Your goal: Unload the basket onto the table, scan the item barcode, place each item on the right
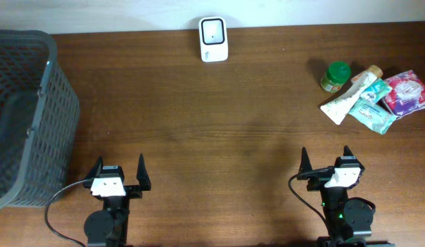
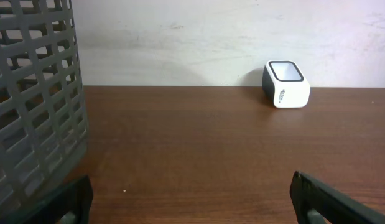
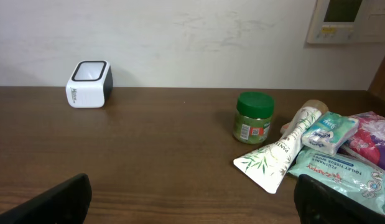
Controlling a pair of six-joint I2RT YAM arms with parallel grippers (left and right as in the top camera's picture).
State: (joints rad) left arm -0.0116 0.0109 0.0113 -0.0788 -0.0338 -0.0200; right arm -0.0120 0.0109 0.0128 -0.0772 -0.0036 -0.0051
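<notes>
Scanner sat on table; item pile right of it, basket left; left hand, right hand stood open.

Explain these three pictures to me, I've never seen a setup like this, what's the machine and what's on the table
This is a robot with two arms at a wooden table. One picture looks straight down from above; the other two come from a camera on each wrist. The left fingers and right fingers are spread open, holding nothing. On the table: a grey basket at left, a white barcode scanner at the back, and at right a green-lidded jar, a tube and packets.
</notes>
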